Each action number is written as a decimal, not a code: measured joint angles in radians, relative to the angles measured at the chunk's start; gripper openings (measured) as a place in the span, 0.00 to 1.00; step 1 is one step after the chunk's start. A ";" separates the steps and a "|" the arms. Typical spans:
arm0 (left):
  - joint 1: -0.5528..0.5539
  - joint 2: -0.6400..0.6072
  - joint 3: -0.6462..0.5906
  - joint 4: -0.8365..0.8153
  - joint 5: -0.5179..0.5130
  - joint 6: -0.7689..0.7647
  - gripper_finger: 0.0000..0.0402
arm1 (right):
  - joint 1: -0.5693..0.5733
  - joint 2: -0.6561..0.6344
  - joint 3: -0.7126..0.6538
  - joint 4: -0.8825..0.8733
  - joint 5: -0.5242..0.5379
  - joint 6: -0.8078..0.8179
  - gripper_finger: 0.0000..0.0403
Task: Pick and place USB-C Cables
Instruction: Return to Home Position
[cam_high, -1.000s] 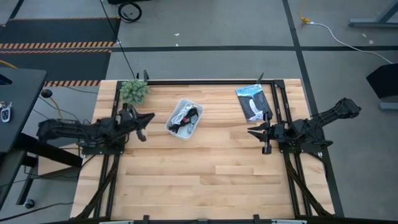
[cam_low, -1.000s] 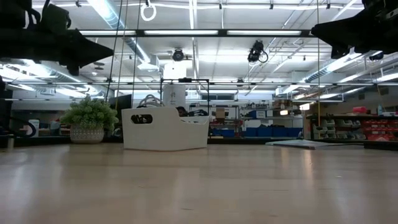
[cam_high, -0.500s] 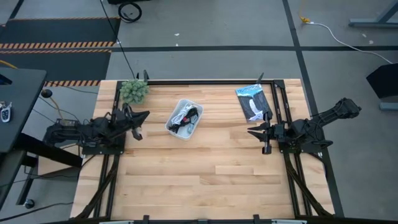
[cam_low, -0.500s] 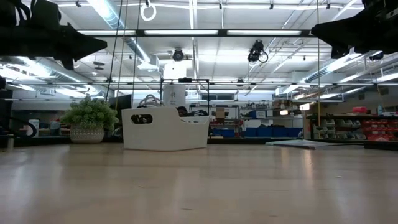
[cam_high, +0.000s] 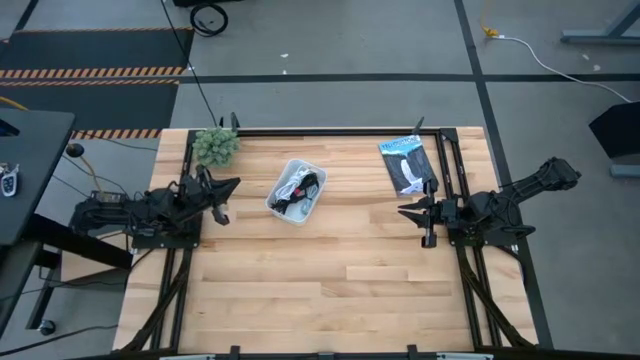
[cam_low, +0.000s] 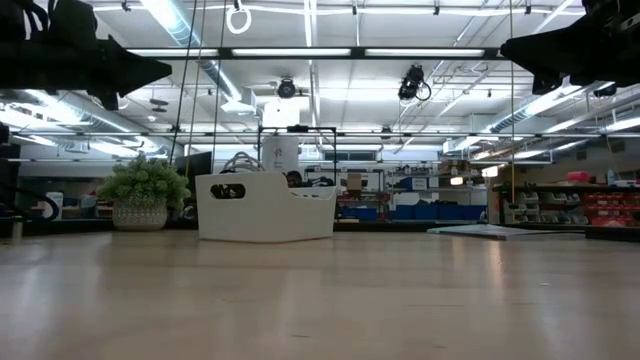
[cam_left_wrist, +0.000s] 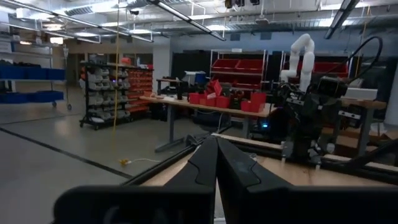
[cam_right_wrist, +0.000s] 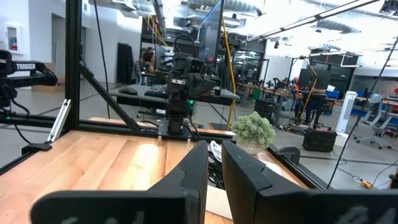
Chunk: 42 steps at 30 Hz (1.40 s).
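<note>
The white tray (cam_high: 273, 204) stands in the table's middle-left part, and the coiled cables lie in it: a white one (cam_high: 291, 183) and black ones (cam_high: 306, 193). A small red band shows on a black one. In the low view, cable loops (cam_low: 240, 160) rise above the tray's wall (cam_low: 265, 212). My left gripper (cam_high: 232, 187) hovers shut to the left of the tray, above the table; in its wrist view the fingers meet (cam_left_wrist: 216, 142). My right gripper (cam_high: 402, 211) hangs at the right side, pointing toward the tray, with a narrow gap between its fingers (cam_right_wrist: 215, 149).
A small potted plant (cam_high: 215, 146) stands at the far left corner, just beyond my left gripper. A blue-and-white flat packet (cam_high: 405, 164) lies at the far right, close to my right arm. Bare wood (cam_high: 330, 280) spans the near half of the table.
My left gripper drew back a little from the tray toward the table's left edge, then held still for the last half second. The tray and the cables stayed in place.
</note>
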 joint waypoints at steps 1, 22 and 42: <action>0.000 0.000 0.000 0.000 0.000 -0.004 0.03 | 0.000 0.000 0.000 0.000 0.000 0.000 0.13; 0.000 0.000 0.000 0.000 0.000 -0.004 0.03 | -0.005 0.002 0.000 -0.344 0.000 0.000 0.13; 0.000 0.000 0.000 0.001 0.000 -0.004 0.03 | -0.005 -0.083 0.000 -0.342 0.000 0.000 0.13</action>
